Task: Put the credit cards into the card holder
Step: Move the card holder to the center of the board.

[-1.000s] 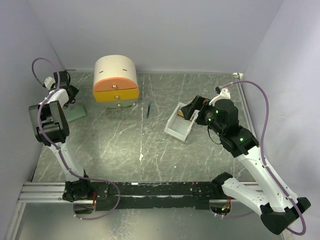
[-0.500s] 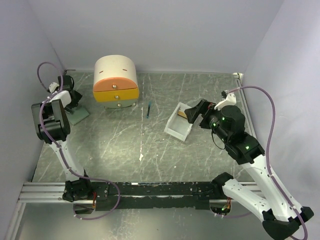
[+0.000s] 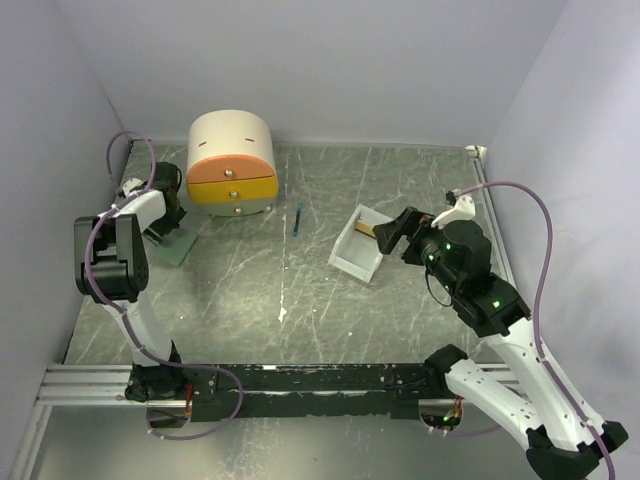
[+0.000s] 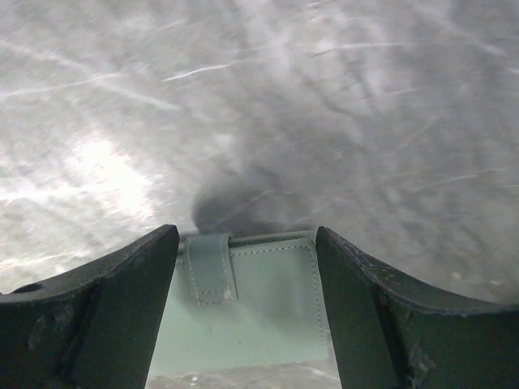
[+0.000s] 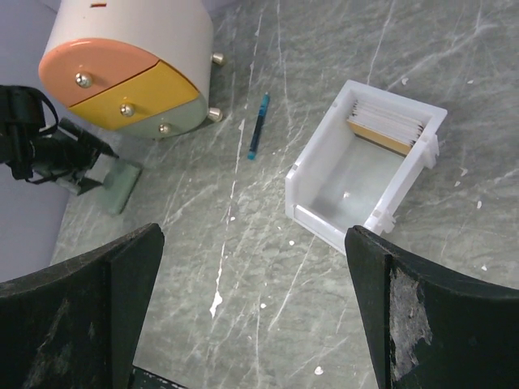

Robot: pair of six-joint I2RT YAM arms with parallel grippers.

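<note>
One card holder [image 4: 259, 312] sits between the left pincer's open fingers, its strap [image 4: 209, 267] seen only up close. The camera on the wide right pincer [image 5: 251, 235] shows one gold card [image 5: 377, 138] in one tray [image 5: 331, 230].

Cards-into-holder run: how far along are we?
Done: nothing; no card shows at the card holder. In hand: left gripper is just closing on the holder; right gripper open, empty, near the white tray. Left: the gold card, standing in that tray, to be picked and inserted; dark card not visible.
</note>
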